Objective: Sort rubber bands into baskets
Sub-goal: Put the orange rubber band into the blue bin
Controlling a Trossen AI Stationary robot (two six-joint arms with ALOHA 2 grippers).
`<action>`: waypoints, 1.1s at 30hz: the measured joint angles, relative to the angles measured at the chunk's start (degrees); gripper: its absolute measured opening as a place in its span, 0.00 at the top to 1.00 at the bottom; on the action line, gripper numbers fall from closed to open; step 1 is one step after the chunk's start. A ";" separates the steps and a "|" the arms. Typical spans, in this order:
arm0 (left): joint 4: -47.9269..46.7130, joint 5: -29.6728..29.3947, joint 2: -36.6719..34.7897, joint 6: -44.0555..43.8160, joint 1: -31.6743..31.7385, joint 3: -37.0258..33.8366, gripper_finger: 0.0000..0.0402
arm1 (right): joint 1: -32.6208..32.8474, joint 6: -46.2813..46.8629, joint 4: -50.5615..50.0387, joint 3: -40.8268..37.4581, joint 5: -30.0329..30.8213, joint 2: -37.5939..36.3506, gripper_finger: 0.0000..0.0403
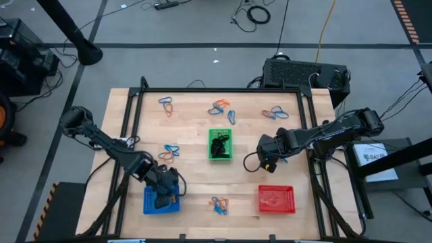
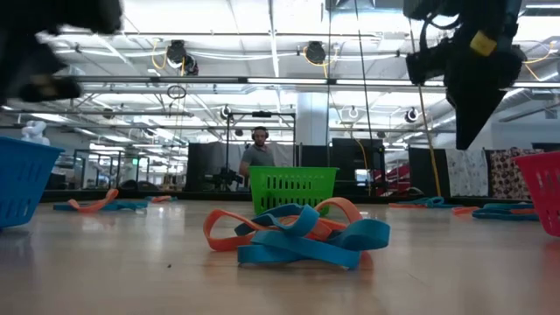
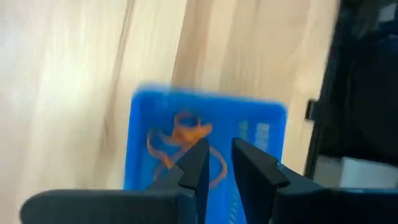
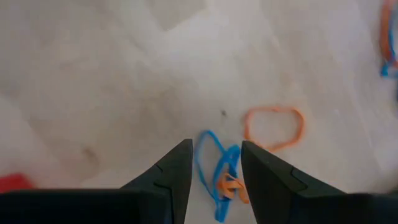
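Note:
Three baskets stand on the wooden table: blue (image 1: 152, 205) near left, green (image 1: 210, 152) in the middle with black rubber bands (image 1: 220, 143) in it, red (image 1: 276, 199) near right. My left gripper (image 3: 217, 165) hovers over the blue basket (image 3: 149, 112), fingers a little apart with nothing between them; orange bands (image 3: 183, 132) lie in that basket. My right gripper (image 4: 216, 155) hangs open above a blue and orange band tangle (image 4: 222, 177) and an orange loop (image 4: 273, 127) on the table. It is right of the green basket and clear of the wood (image 2: 464, 131).
Small clusters of orange and blue bands lie at the far left (image 1: 167, 103), far middle (image 1: 221, 108), far right (image 1: 275, 113), left of the green basket (image 1: 170, 153) and between the near baskets (image 1: 218, 204). A black metal frame (image 1: 135, 108) borders the table. A person (image 2: 260, 157) stands far behind.

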 joint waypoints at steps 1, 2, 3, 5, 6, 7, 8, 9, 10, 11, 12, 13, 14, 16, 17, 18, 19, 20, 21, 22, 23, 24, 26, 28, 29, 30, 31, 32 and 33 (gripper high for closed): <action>0.23 -1.15 0.00 4.21 0.73 0.44 0.81 | -0.54 0.81 -0.70 -0.06 0.14 0.00 0.68; 0.57 -2.70 0.00 8.78 1.45 0.95 0.81 | -1.17 1.62 -1.15 -0.29 0.26 0.00 0.68; 1.75 -4.71 0.00 14.02 2.19 1.34 0.81 | -1.88 2.36 -1.57 -0.72 0.43 0.00 0.68; 5.36 -9.52 -0.02 24.17 3.58 1.50 0.81 | -3.63 3.43 -1.63 -2.09 1.24 0.00 0.68; 7.32 -12.06 -0.02 29.00 4.07 1.44 0.81 | -4.73 3.45 -1.33 -2.99 1.51 0.00 0.68; 9.54 -13.81 -0.02 33.30 4.69 1.34 0.81 | -5.86 2.90 -0.90 -3.90 1.40 0.00 0.68; 11.45 -14.28 -0.02 37.17 5.52 1.31 0.81 | -6.93 2.04 -0.67 -4.65 0.91 0.02 0.68; 13.29 -14.15 -0.02 40.81 6.41 1.31 0.81 | -7.98 0.83 -0.38 -5.29 0.26 0.02 0.68; 14.67 -13.48 -0.03 43.75 7.37 1.31 0.81 | -8.79 0.10 -0.10 -5.88 -0.27 0.02 0.68; 15.25 -12.74 -0.11 46.25 8.45 1.31 0.81 | -9.52 -0.20 -0.02 -6.38 -0.65 0.02 0.68; 15.13 -12.22 -0.37 48.57 9.58 1.29 0.81 | -10.34 -0.17 -0.03 -6.90 -1.48 0.02 0.68; 14.94 -11.93 -0.54 50.39 10.58 1.24 0.81 | -11.02 0.12 -0.08 -7.34 -2.46 0.02 0.68; 15.13 -11.82 -0.63 51.72 11.86 1.24 0.81 | -11.63 0.58 -0.01 -7.82 -3.47 0.02 0.68; 15.71 -11.27 -0.62 53.47 14.19 1.20 0.81 | -12.42 2.11 -0.06 -8.75 -5.21 0.02 0.68; 16.90 -10.36 -0.61 54.25 15.16 0.79 0.81 | -12.61 2.87 -0.14 -9.20 -5.82 0.02 0.68; 19.52 -8.83 -0.61 55.31 16.11 -0.08 0.81 | -12.64 3.76 -0.14 -9.67 -6.23 0.02 0.68; 22.91 -6.85 -0.61 56.95 16.94 -1.40 0.81 | -12.63 4.51 -0.19 -10.16 -6.39 0.02 0.68; 26.52 -4.60 -0.61 58.55 17.68 -3.09 0.81 | -12.61 4.92 -0.21 -10.80 -6.43 0.02 0.68; 29.59 -2.71 -0.61 59.58 18.45 -4.84 0.81 | -12.61 5.21 -0.21 -11.46 -6.56 0.02 0.68; 32.19 -1.26 -0.58 60.00 19.21 -6.37 0.81 | -12.63 5.37 -0.15 -12.17 -6.86 0.02 0.68; 34.73 -0.48 -0.53 60.11 19.95 -7.68 0.81 | -12.63 5.59 0.03 -12.90 -7.47 0.02 0.68; 36.88 -0.06 -0.52 59.74 20.58 -8.67 0.81 | -12.63 5.86 0.13 -13.44 -7.50 0.02 0.68; 41.81 0.30 -0.55 59.13 21.40 -10.59 0.81 | -12.77 6.52 1.44 -14.28 -5.84 0.02 0.68; 49.02 1.56 -0.55 59.16 21.31 -12.88 0.81 | -13.32 7.06 4.28 -14.98 -4.63 0.02 0.68; 53.02 1.91 -0.55 59.31 21.09 -14.00 0.81 | -13.77 7.45 5.79 -15.26 -4.05 0.02 0.68; 57.23 1.93 -0.55 59.65 20.81 -15.13 0.81 | -14.22 7.69 7.61 -15.62 -3.36 0.02 0.68; 60.69 2.08 -0.60 60.11 20.76 -16.26 0.81 | -14.76 7.76 9.11 -15.94 -2.88 0.02 0.68; 62.88 2.08 -0.63 60.67 20.70 -17.19 0.81 | -15.31 7.77 10.40 -16.30 -2.72 0.02 0.68; 64.45 2.02 -0.63 60.93 20.57 -18.13 0.81 | -15.94 7.82 11.29 -16.70 -2.67 0.02 0.68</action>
